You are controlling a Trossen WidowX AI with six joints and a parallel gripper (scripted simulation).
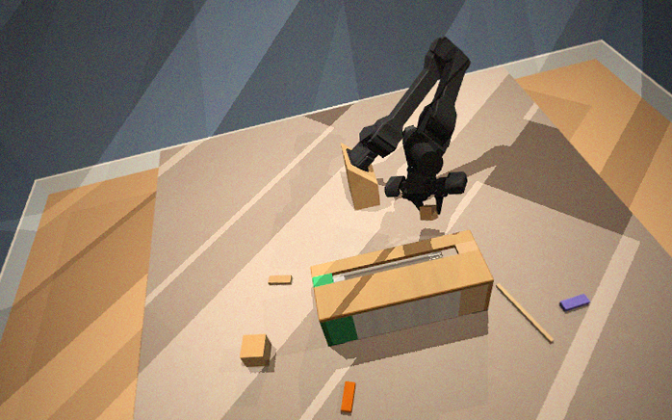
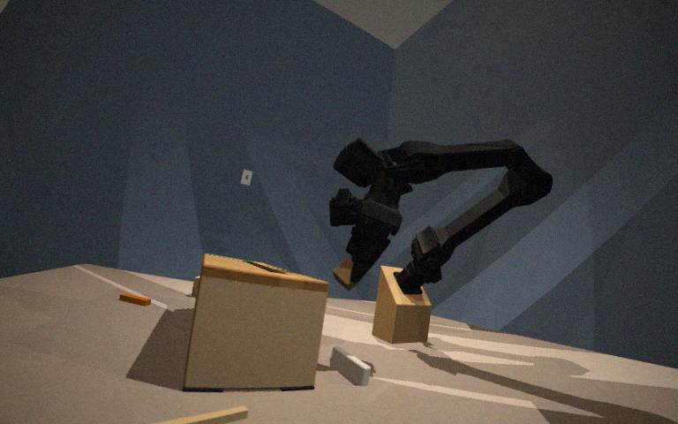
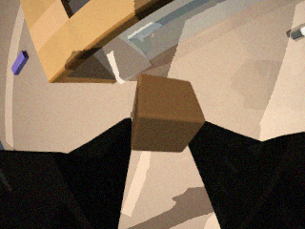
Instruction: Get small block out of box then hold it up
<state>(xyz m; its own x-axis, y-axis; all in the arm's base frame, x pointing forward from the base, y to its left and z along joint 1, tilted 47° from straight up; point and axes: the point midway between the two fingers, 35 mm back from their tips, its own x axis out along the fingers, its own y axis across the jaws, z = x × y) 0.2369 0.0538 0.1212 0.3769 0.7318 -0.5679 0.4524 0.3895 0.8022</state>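
Tan block [image 2: 343, 273] in gripper [image 2: 356, 277], airborne

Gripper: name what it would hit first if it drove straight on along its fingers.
Probably the bare table short of the box. The gripper, shut on the small block, points steeply down; depth to the box is unclear.

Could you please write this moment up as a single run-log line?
phase: lift and hold | gripper: shut on small block | block: off the table, above the box top, behind it | box: upright | arm base: tan wedge
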